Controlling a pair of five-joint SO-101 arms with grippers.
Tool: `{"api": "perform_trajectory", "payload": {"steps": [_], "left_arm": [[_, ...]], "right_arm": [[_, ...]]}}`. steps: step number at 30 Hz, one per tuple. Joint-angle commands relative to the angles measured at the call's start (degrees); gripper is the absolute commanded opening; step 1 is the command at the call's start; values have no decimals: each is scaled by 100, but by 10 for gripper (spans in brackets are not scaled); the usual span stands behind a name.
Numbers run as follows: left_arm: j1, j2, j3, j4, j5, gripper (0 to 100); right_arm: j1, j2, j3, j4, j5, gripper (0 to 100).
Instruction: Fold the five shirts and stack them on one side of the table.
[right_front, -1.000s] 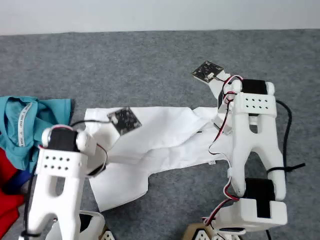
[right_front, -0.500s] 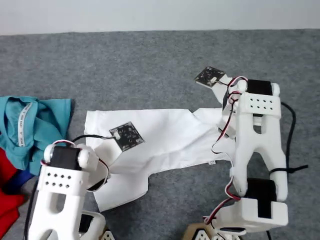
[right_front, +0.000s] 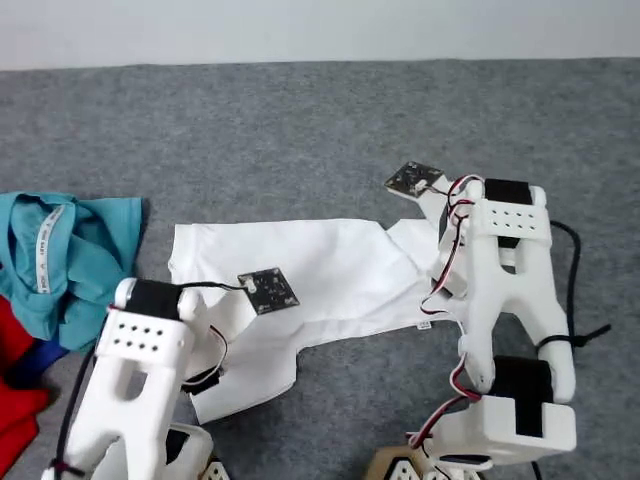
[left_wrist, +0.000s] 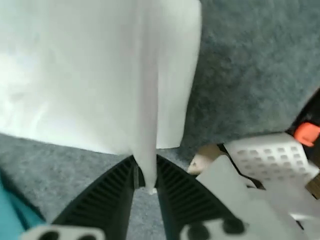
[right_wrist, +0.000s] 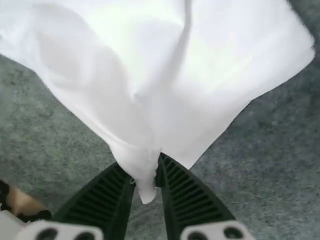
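Jaws on the left arm and right arm each grip an edge of the white shirt, spread across the bench. Teal shirt and red shirt lie bunched at the bench's left edge, a narrow gap away.

Bright even light, soft faint shadows, white shirt overexposed

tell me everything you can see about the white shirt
The white shirt is plain, thin, soft-looking cloth, spread partly folded and creased across the grey table. The left gripper is shut on one edge fold, the right gripper on another at the opposite end. It lies apart from the teal shirt.
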Motion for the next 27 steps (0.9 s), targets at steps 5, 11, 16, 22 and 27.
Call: {"api": "perform_trajectory", "payload": {"steps": [5,11,16,22,27], "left_arm": [[0,132,-13,-246,-88,8],[35,-554,-22,-510,976,130],[44,-1635,-22,-501,1407,183],[0,-2268,-189,-299,1415,182],[0,-2268,-611,-193,1495,181]], "right_arm": [[48,-295,-62,-127,79,20],[57,-699,-70,145,-53,180],[57,-1279,-70,180,-290,238],[31,-1842,-70,497,-290,251],[57,-2167,-70,813,-281,251]]}}
